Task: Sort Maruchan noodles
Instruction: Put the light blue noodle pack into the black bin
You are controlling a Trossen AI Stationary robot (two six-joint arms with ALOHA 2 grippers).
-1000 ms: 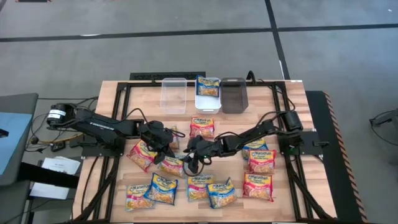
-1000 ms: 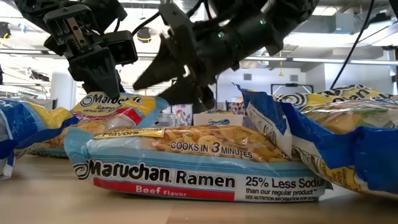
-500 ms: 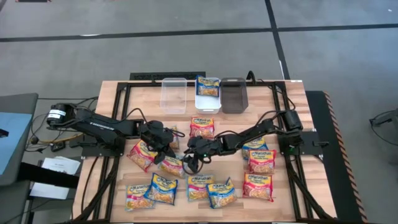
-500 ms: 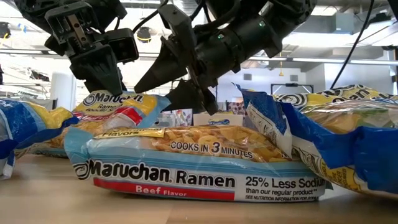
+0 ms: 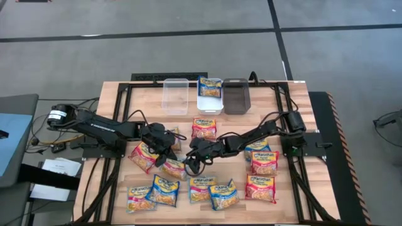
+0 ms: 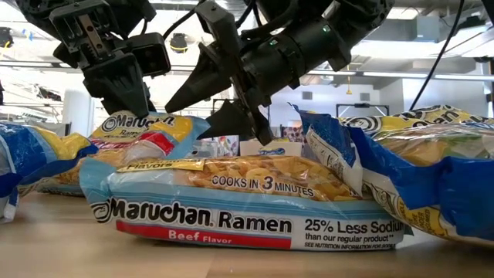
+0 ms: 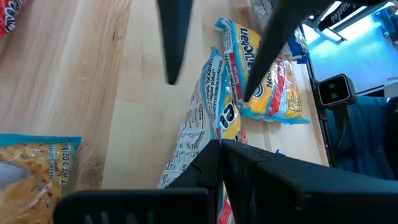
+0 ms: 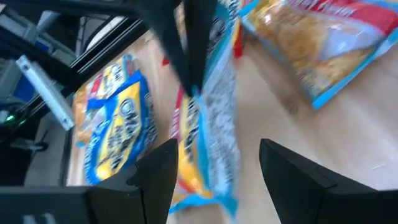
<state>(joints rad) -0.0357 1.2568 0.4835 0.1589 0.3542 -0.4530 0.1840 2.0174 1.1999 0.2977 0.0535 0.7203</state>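
Wooden table, crinkly square packets

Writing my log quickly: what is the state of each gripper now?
Left gripper: jaws closed on a noodle packet.
Right gripper: jaws open, around the same packet.

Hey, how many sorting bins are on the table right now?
3, side by side at the table's far edge: the clear bin on the left, the white bin in the middle holding a blue noodle packet, and the dark grey bin on the right.
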